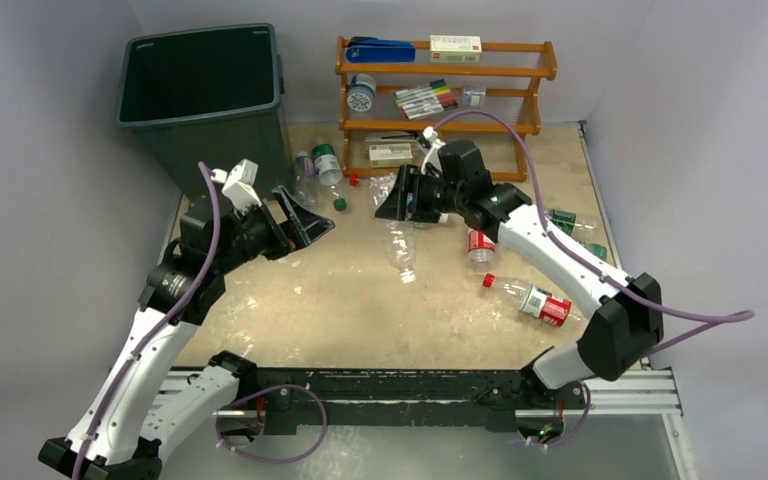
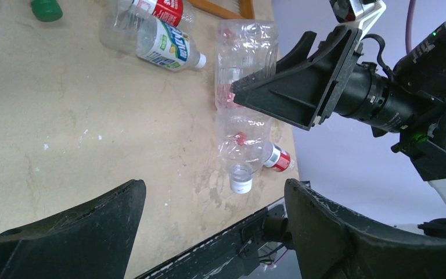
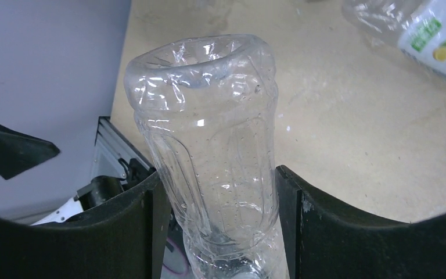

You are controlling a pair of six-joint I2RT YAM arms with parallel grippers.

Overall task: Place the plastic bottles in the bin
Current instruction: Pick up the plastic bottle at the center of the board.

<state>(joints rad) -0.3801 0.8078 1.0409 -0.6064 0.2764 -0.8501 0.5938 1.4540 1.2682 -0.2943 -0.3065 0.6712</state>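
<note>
The dark green-grey bin (image 1: 200,90) stands at the far left. My right gripper (image 1: 390,196) is shut on a clear unlabelled bottle (image 3: 209,145) and holds it above the table's middle; it also shows in the left wrist view (image 2: 247,52). My left gripper (image 1: 308,218) is open and empty (image 2: 215,197), just left of the right gripper and in front of the bin. Another clear bottle with a white cap (image 1: 400,250) lies on the table below. A green-labelled bottle lies beside the bin. Red-labelled bottles (image 1: 481,243) (image 1: 535,300) lie to the right.
An orange wooden rack (image 1: 445,125) with pens and small boxes stands at the back. A green cap (image 1: 340,204) and a red cap (image 1: 354,180) are on bottles. More green-labelled bottles (image 1: 572,222) lie near the right edge. The metal rail (image 1: 410,395) runs along the near edge.
</note>
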